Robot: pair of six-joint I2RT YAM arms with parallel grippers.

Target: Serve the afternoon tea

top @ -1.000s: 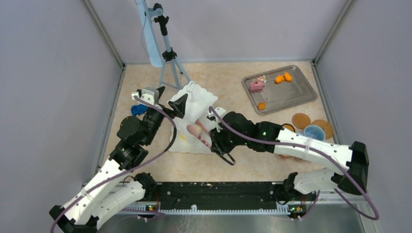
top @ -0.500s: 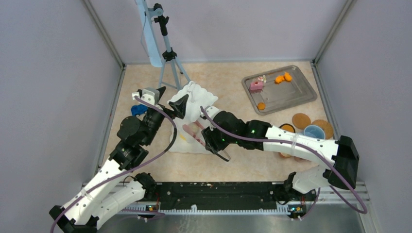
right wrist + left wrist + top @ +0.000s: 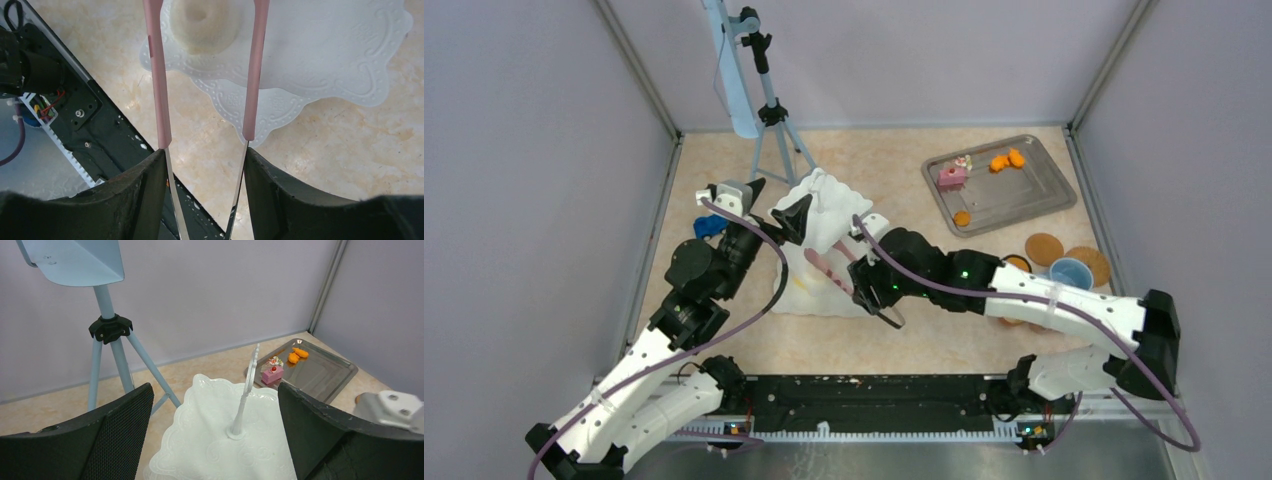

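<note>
My right gripper (image 3: 204, 155) is part open, holding the pink tongs (image 3: 156, 75), whose arms stand spread apart. Between the tong tips a cream ring pastry (image 3: 202, 20) lies on the white tiered stand (image 3: 325, 50); neither tip clearly touches it. From above, the right gripper (image 3: 871, 290) hovers at the lower tier's near edge. My left gripper (image 3: 774, 202) is open, its fingers either side of the stand's top plate (image 3: 210, 440) and post (image 3: 245, 395), holding nothing. A pink cake slice (image 3: 951, 177) and orange pastries (image 3: 1007, 160) sit on the metal tray (image 3: 1024, 195).
A blue tripod (image 3: 769, 110) stands behind the stand at the back left. A blue toy car (image 3: 708, 226) lies by the left arm. Two brown coasters (image 3: 1044, 248) and a blue cup (image 3: 1070, 271) sit beside the right arm. Grey walls enclose the table.
The right gripper's jaws have widened and the tongs' arms have spread. The right arm swung slightly left, then back right. The left arm has not moved.
</note>
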